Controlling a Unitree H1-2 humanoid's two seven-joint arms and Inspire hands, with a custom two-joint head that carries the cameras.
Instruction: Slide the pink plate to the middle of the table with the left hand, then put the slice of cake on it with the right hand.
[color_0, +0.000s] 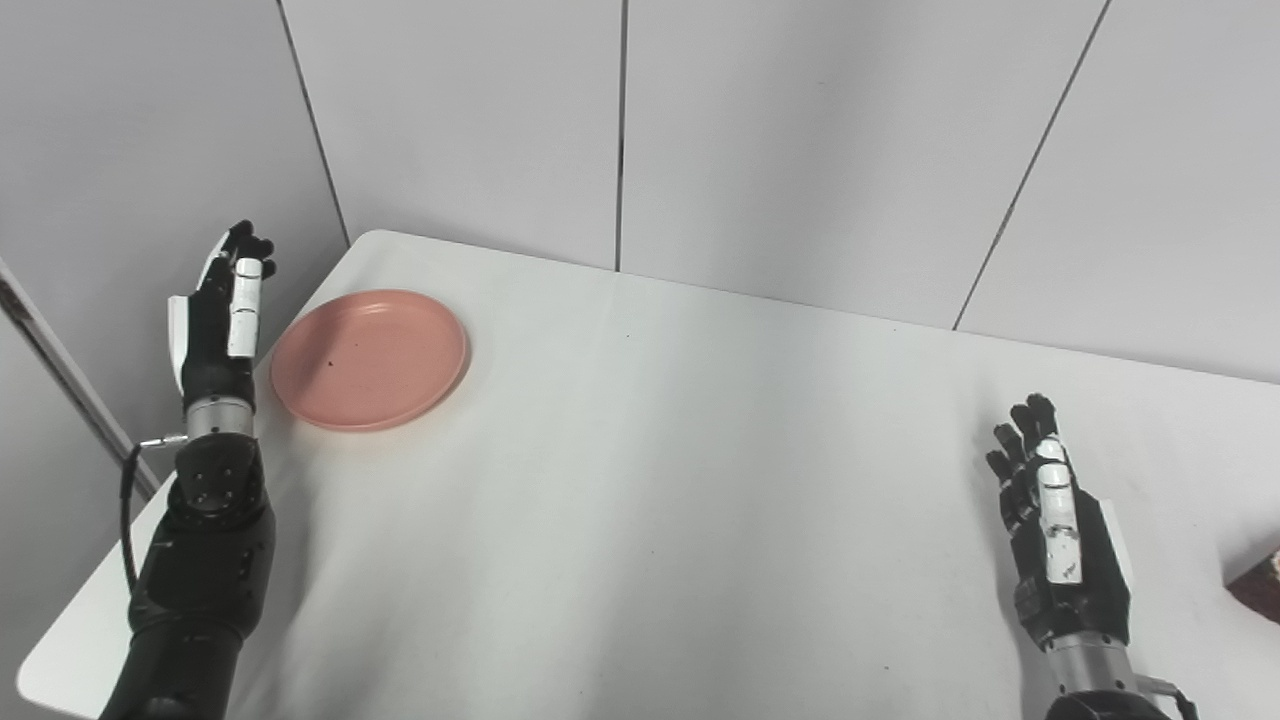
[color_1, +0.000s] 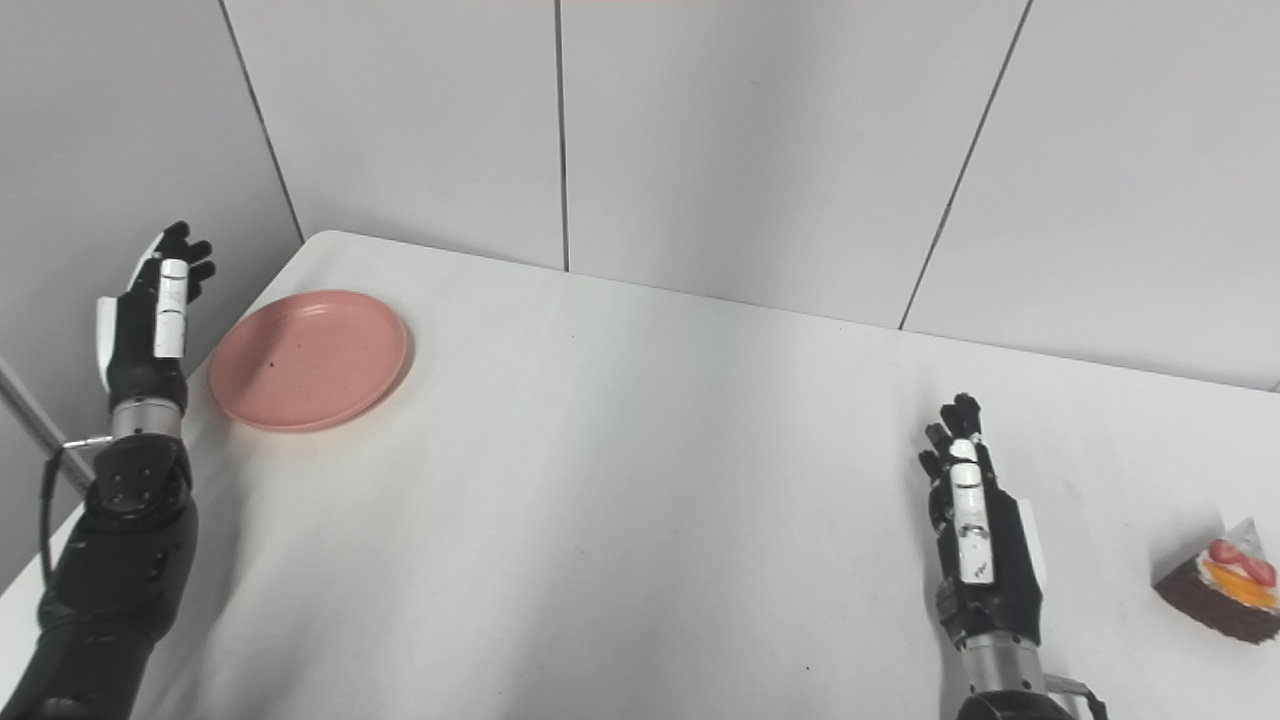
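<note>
Left eye view: the pink plate lies near the table's far left corner; the left hand, empty with fingers extended, stands just beside it at the left edge.

Right eye view: the right hand, empty with fingers apart, is near the slice of cake at the right edge.

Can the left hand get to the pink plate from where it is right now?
Probably yes. The left hand is open, raised just left of the pink plate near the table's left edge, and nothing lies between them.
</note>
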